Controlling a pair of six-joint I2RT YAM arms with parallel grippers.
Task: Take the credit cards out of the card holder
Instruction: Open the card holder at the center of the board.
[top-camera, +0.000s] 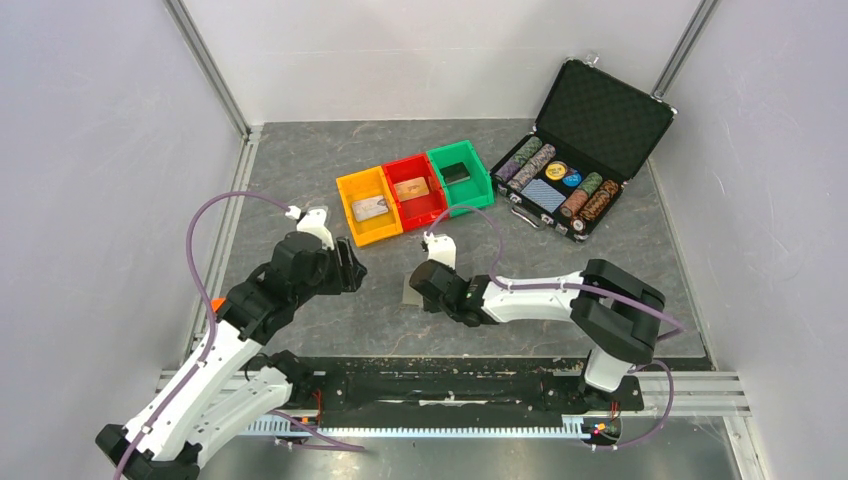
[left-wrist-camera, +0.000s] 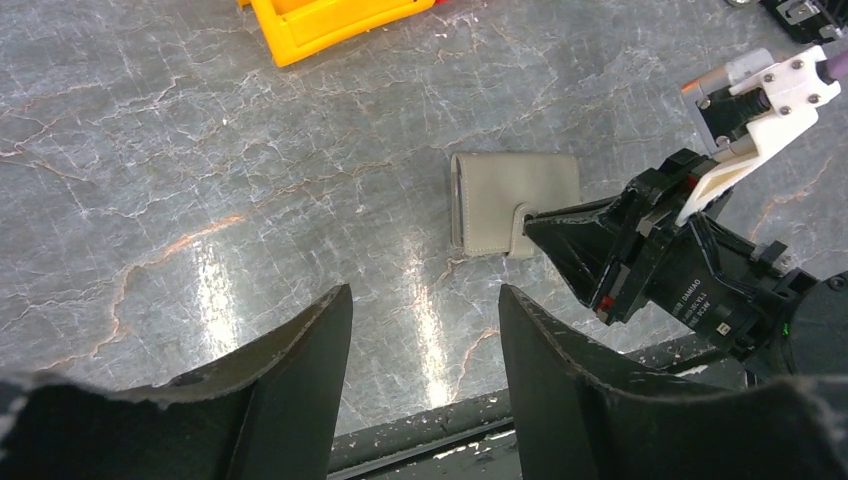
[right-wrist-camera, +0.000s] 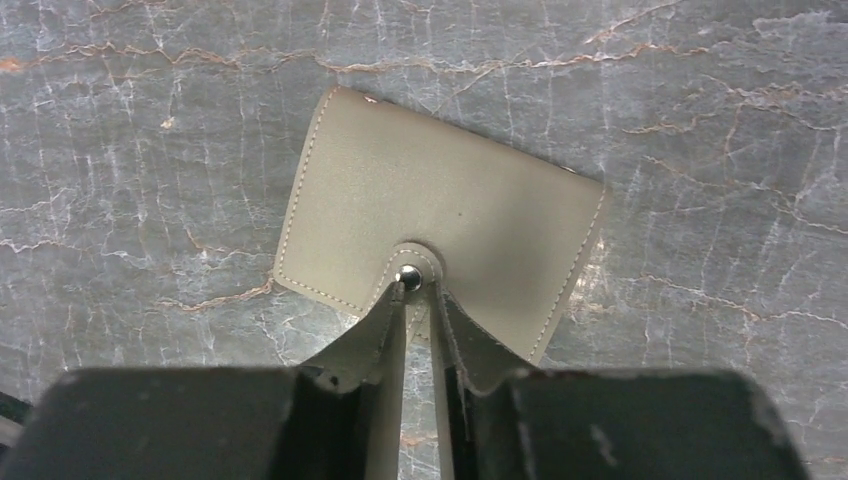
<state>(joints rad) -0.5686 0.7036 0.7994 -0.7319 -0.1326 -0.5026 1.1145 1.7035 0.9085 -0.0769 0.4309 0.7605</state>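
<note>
The card holder (right-wrist-camera: 440, 200) lies closed on the grey table, grey side up, with a snap tab on its near edge. It also shows in the left wrist view (left-wrist-camera: 515, 195) and is partly hidden under my right wrist in the top view (top-camera: 411, 291). My right gripper (right-wrist-camera: 420, 285) is closing at the snap tab, its fingertips at the metal snap; it shows too in the top view (top-camera: 426, 285) and the left wrist view (left-wrist-camera: 535, 218). My left gripper (left-wrist-camera: 425, 290) is open and empty, hovering to the left of the holder (top-camera: 350, 268).
Yellow (top-camera: 368, 205), red (top-camera: 413, 190) and green (top-camera: 460, 175) bins stand in a row behind the holder; the yellow and red each hold a card, the green a dark item. An open black chip case (top-camera: 570, 165) sits at the back right.
</note>
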